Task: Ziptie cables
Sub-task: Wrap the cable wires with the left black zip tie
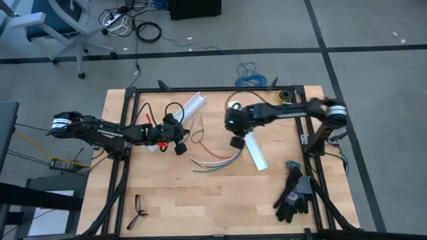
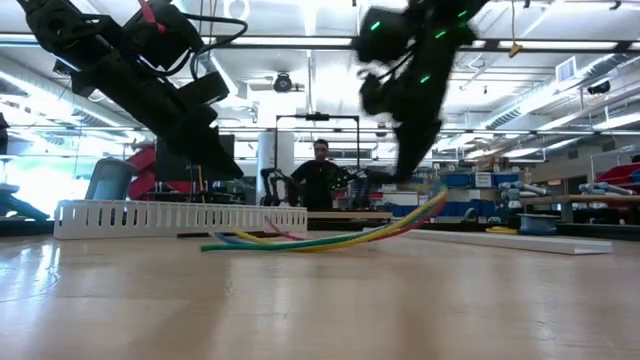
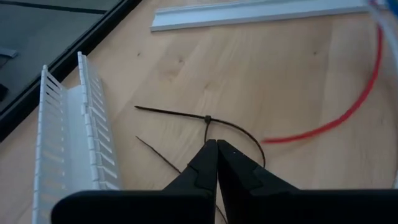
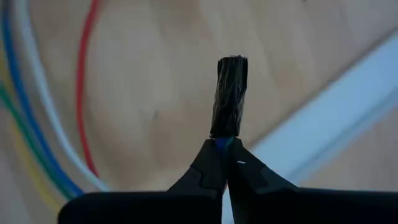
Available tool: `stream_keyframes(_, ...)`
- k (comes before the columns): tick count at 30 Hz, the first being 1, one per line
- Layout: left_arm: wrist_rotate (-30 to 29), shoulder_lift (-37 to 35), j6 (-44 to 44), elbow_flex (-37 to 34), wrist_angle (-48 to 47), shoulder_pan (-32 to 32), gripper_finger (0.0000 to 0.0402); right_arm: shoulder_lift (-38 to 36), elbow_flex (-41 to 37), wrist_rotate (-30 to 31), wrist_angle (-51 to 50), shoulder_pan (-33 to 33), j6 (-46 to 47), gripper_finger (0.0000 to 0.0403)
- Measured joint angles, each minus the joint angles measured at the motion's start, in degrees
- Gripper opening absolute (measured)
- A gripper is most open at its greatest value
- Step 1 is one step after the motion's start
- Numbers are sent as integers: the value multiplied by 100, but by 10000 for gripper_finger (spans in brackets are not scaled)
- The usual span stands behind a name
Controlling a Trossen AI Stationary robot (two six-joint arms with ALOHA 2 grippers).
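The cables [image 1: 215, 160] are thin red, green, blue, yellow and white wires that curve across the table's middle. Their dark-sheathed end [image 4: 230, 93] is raised, with my right gripper [image 4: 225, 144] shut on it; the high view shows that gripper [image 1: 237, 142] right of the centre. In the low view the wires [image 2: 300, 242] lie on the wood and climb toward the gripper [image 2: 415, 172]. My left gripper [image 3: 217, 144], left of the centre [image 1: 180, 145], is nearly shut near a looped black zip tie [image 3: 245, 134]. My left gripper does not hold the zip tie, which lies on the table beyond its two fingertips. The loop curves out beside the fingers and the straight tail [image 3: 168, 112] sticks out past the head. My right gripper pinches the bundle between its fingertips right behind the dark sheath [image 4: 224, 138], which sticks out beyond them. The fingers come steeply from above. This end is lifted clear while the loose wires [image 2: 260, 240] trail down onto the table.
A white slotted channel [image 1: 193, 107] lies at the far middle, close to my left gripper [image 3: 74, 137]. A flat white strip [image 1: 257, 155] lies under my right arm. Another thin black strip [image 3: 158, 152] lies on the wood. Black gloves [image 1: 293, 193] sit near right. A person [image 2: 320, 175] stands beyond the table.
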Motion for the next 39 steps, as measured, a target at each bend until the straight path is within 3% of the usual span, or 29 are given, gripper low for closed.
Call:
stream_keyframes(6,0,0,179,0,-211,0,18,-1447,-926,135,-94,282,667,1)
stream_keyframes(11,153,179,398,0,-568,0,29,-2143,-1671,298,-68,414,1172,1)
stream_keyframes(15,514,505,401,0,-640,-4,55,-2289,-2209,278,204,459,1468,1)
stream_keyframes(21,375,807,249,2,-605,-2,102,-2293,-2764,47,1224,505,1495,2)
stream_keyframes(25,329,948,116,7,-724,3,111,-2293,-2896,-17,1897,504,1489,2)
stream_keyframes(31,197,1285,-24,26,-744,4,92,-2244,-2913,-179,2706,504,1305,3)
stream_keyframes(36,226,1311,-17,16,-503,-11,21,-2002,-2913,-245,3148,504,1227,4)
stream_keyframes(39,182,1316,128,66,-286,-64,6,-1708,-2913,-357,3354,504,1198,4)
